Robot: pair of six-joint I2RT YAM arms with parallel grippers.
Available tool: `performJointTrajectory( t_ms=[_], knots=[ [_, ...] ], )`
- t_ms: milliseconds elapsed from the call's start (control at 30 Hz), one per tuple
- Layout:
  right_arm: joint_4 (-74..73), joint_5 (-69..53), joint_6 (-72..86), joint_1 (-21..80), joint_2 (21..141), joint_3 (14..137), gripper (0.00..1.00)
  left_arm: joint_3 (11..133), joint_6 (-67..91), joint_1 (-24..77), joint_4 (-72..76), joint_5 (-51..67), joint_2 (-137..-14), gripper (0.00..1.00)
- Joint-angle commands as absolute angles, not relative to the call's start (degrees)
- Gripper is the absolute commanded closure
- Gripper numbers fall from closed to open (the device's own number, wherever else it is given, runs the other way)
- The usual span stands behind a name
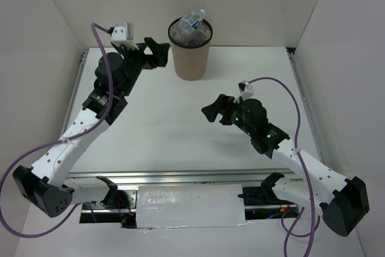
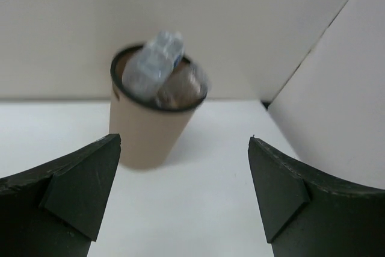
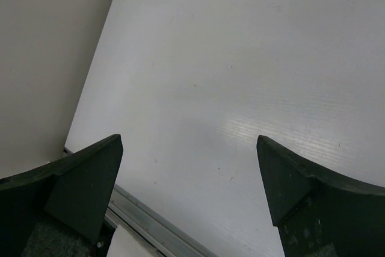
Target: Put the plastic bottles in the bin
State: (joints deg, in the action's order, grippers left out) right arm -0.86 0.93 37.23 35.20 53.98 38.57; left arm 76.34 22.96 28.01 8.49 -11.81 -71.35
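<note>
The brown bin [image 1: 190,55] stands at the back middle of the table, with several clear plastic bottles [image 1: 191,25] piled in it. One bottle with a blue label sticks up above the black rim. In the left wrist view the bin [image 2: 147,130] is ahead and a little left, with a bottle [image 2: 153,64] poking out of it. My left gripper [image 1: 157,52] is open and empty, just left of the bin. My right gripper [image 1: 215,108] is open and empty over the middle of the table, in front of the bin. No bottle shows on the table.
White walls enclose the table on the left, back and right. A metal rail [image 3: 162,233] runs along the table edge in the right wrist view. A white sheet [image 1: 189,206] lies at the near edge between the arm bases.
</note>
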Motion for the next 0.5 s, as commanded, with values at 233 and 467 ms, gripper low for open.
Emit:
performJointTrajectory(
  t_ms=[233, 467],
  knots=[
    [-1.85, 5.98, 35.86, 36.65, 49.23, 40.79, 0.0, 58.48, 24.88, 38.93, -8.88, -25.22, -59.95, 0.01],
    [-1.05, 8.09, 34.72, 36.74, 47.81, 39.37, 0.0, 54.32, 26.72, 45.43, -9.31, -26.1, -56.6, 0.01]
  ],
)
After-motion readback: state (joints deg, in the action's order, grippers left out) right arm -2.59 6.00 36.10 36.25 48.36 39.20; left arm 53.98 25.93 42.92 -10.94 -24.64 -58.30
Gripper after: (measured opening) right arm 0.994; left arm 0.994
